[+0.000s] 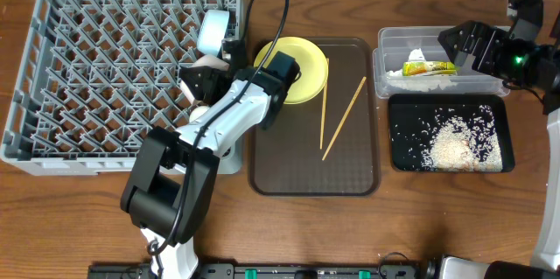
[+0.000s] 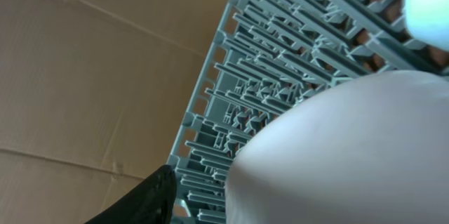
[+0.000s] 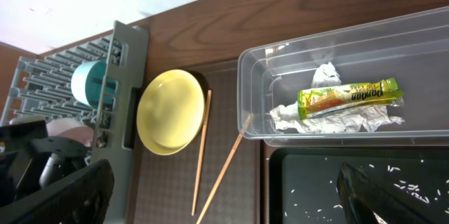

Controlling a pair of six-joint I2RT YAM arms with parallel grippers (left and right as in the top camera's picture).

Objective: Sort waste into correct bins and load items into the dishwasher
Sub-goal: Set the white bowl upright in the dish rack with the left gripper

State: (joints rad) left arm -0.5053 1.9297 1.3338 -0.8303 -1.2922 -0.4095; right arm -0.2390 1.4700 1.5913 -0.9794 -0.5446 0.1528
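Note:
The grey dish rack (image 1: 105,78) fills the left side, with the pale blue bowl (image 1: 214,30) standing on edge at its right. My left gripper (image 1: 206,82) is over the rack's right part, against a white bowl (image 2: 351,154). One finger shows with a gap to the bowl; the other is hidden. The yellow plate (image 1: 302,69) and two chopsticks (image 1: 343,120) lie on the brown tray (image 1: 315,174). My right gripper (image 1: 464,43) is open and empty above the clear tub (image 1: 385,82), which holds the green-and-yellow wrapper (image 3: 349,97) and crumpled paper. Rice (image 1: 459,143) lies in the black tray (image 1: 398,156). The white cup is out of view.
The left arm stretches from the front edge across the gap between rack and brown tray. A black cable loops above the plate (image 1: 280,8). Bare wood table shows in front of the rack and trays (image 1: 79,218).

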